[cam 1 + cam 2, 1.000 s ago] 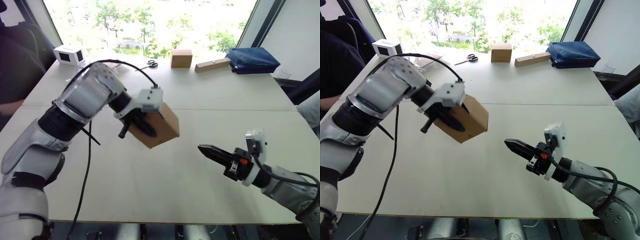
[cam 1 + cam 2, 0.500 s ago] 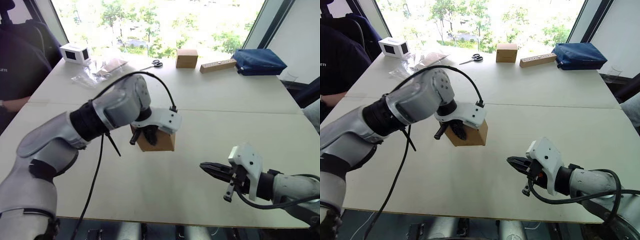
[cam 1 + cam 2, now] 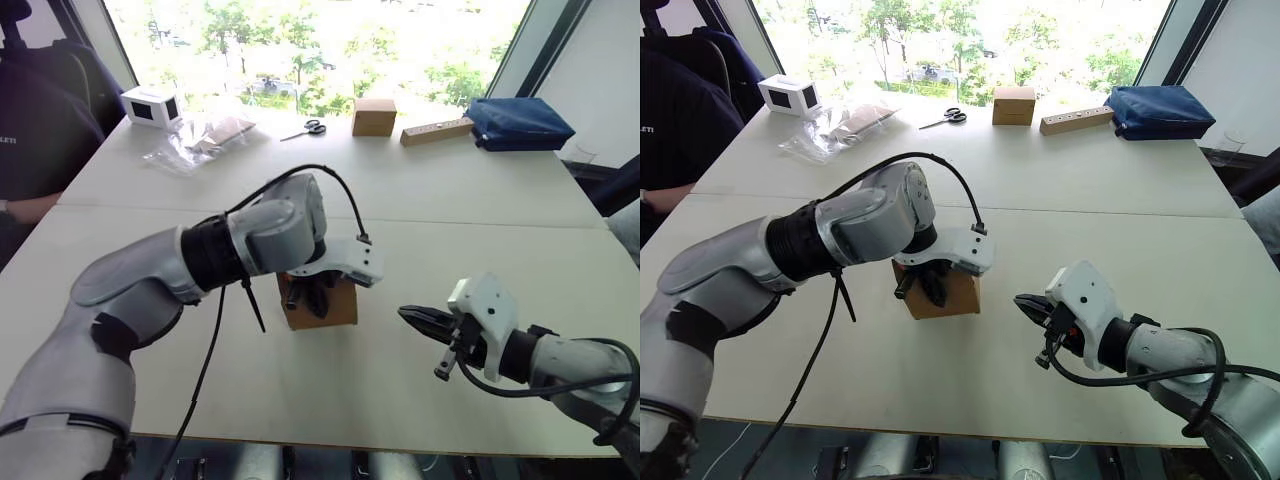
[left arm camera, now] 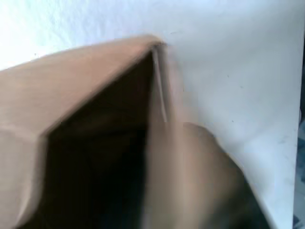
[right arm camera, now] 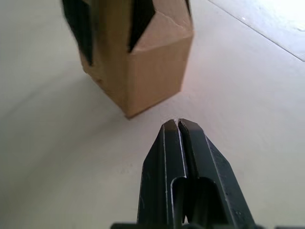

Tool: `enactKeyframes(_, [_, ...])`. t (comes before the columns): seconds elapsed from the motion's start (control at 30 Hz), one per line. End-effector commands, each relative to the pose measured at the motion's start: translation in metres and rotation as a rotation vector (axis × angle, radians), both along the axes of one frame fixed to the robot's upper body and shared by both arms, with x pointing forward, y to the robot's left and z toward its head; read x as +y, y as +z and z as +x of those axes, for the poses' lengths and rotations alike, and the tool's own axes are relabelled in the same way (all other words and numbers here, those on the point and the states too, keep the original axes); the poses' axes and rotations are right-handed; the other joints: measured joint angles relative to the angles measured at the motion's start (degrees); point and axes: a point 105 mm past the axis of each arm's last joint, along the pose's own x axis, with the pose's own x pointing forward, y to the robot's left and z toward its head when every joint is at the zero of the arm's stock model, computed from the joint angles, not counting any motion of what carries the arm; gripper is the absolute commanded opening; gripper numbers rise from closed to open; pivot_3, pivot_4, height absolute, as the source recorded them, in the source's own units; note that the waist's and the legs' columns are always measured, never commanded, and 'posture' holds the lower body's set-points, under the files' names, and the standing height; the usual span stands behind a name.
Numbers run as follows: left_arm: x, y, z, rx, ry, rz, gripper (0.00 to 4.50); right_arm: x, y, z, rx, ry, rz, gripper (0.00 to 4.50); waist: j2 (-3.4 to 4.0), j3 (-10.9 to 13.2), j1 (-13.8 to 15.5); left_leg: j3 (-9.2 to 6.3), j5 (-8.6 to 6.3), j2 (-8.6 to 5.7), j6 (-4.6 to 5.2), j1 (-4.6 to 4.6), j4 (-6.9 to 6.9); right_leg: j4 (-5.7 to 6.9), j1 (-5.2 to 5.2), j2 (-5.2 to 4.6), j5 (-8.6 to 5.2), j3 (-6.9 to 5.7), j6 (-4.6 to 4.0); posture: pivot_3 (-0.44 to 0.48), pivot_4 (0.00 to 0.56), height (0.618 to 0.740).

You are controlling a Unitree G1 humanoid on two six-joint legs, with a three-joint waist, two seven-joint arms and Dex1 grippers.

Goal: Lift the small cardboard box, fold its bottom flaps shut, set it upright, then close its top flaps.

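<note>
The small cardboard box (image 3: pixel 322 302) sits on the white table (image 3: pixel 480 190) at about the middle of the scene, and it looks like the set-it-upright step is in hand: the base seems to be meeting the tabletop, though I can't tell if it rests flat. Nearest to me, at roughly four o'clock from the box, the right gripper (image 3: pixel 1025 303) hangs low over the table with its black fingers pressed together on nothing, tips aimed at the box's near corner and a short gap between them. That forearm comes in low from the near right edge, almost level.

Now the left gripper (image 3: pixel 308 296): black fingers easing open at the box wall, one finger showing down the outside face, the wrist bent over so the hand comes down from above. The arm sweeps in from eight o'clock, elbow high, cable looping over it.

To do this well, I'd say press the box straight down so the folded bottom stays shut under its own weight, then let go gently without tipping it. The right gripper is well placed to steady the wall.

Far off at twelve o'clock, the other brown box (image 3: pixel 373 116) and scissors (image 3: pixel 309 128) stay out of play.
</note>
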Motion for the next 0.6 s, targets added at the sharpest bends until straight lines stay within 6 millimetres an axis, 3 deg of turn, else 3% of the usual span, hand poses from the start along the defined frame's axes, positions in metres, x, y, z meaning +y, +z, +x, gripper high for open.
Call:
enactKeyframes(0.03, [-0.008,0.021,0.001,-0.015,0.022,-0.046,2.74,0.000,0.006,0.000,-0.033,0.014,0.008,0.00,0.00,0.00,-0.03,0.00,0.00,0.00,0.00,0.00,0.00,0.00,0.00,0.00,0.00,0.00,0.00,0.000,0.150,0.740])
enactKeyframes(0.3, [-0.007,0.091,-0.005,0.121,0.141,-0.244,2.74,-0.008,0.009,0.001,-0.012,0.047,0.046,0.00,0.01,0.00,-0.10,-0.02,0.00,0.02,0.00,0.01,0.00,0.03,-0.03,0.02,-0.01,-0.01,0.03,0.000,0.150,0.740])
enactKeyframes(0.43, [-0.003,0.135,0.004,0.223,0.258,-0.464,2.74,-0.011,0.022,0.009,-0.036,0.056,0.151,0.00,0.02,-0.01,-0.10,-0.03,0.00,0.03,0.01,0.03,0.00,0.10,-0.02,0.02,0.01,-0.01,0.11,0.000,0.150,0.740])
enactKeyframes(0.53, [0.004,0.143,0.011,0.239,0.306,-0.527,2.74,-0.011,0.026,0.011,-0.040,0.066,0.182,0.00,0.02,-0.01,-0.14,-0.02,0.00,0.02,0.01,0.05,0.00,0.12,-0.03,0.04,-0.01,-0.02,0.14,0.000,0.150,0.740])
enactKeyframes(0.6, [0.011,0.150,0.022,0.215,0.304,-0.674,2.74,-0.010,0.031,0.014,-0.049,0.079,0.212,0.00,0.04,-0.01,-0.13,-0.02,-0.01,0.02,0.01,0.03,-0.02,0.11,-0.04,0.04,-0.01,-0.02,0.16,0.000,0.150,0.740])
